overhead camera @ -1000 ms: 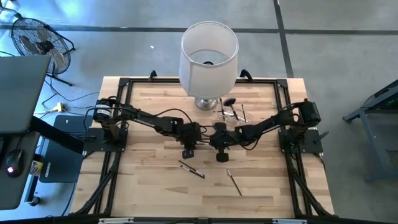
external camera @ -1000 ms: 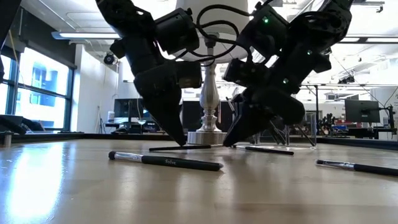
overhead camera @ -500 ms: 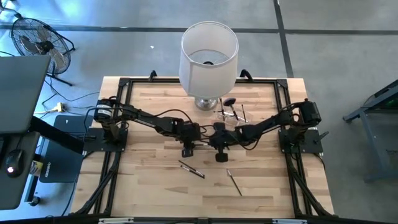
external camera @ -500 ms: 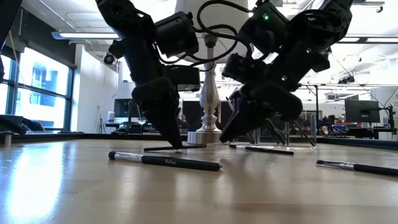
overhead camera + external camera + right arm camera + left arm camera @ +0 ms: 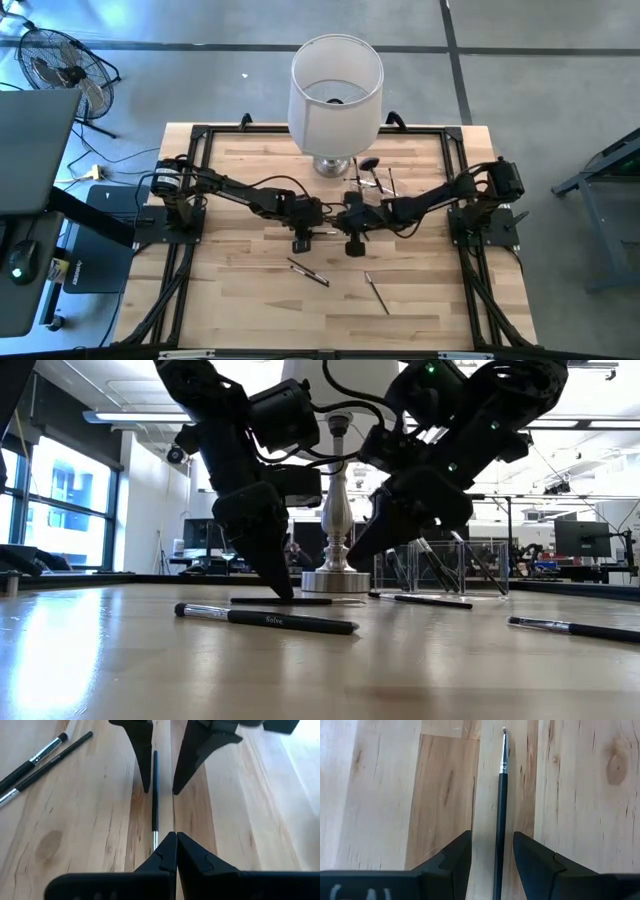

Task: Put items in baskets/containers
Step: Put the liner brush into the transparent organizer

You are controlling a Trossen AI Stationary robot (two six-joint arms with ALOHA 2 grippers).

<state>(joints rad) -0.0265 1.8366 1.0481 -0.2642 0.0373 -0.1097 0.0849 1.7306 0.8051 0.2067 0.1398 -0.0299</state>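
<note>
A thin black brush (image 5: 499, 815) lies flat on the wooden table. My left gripper (image 5: 492, 834) is open and points steeply down, one finger on either side of the brush's handle without touching it. Its fingertips (image 5: 281, 592) are down at the tabletop. My right gripper (image 5: 175, 836) is shut, slanting down from the opposite side. Its tip (image 5: 356, 565) hangs above the brush's silver ferrule end (image 5: 155, 838) with nothing between the fingers. The clear holder (image 5: 440, 565) stands behind at the far right, with several brushes leaning in it.
A big white lampshade (image 5: 336, 90) on a silver base (image 5: 335, 580) stands at the far middle. Loose brushes lie nearer the table's front (image 5: 308, 271) (image 5: 377, 293), and another lies beside the holder (image 5: 420, 600). Black frame rails (image 5: 195, 180) border the table.
My right gripper, still shut, has risen a little off the tabletop at the brush's end. The brush between my left fingers, slightly raised at that end before, now lies flat.
</note>
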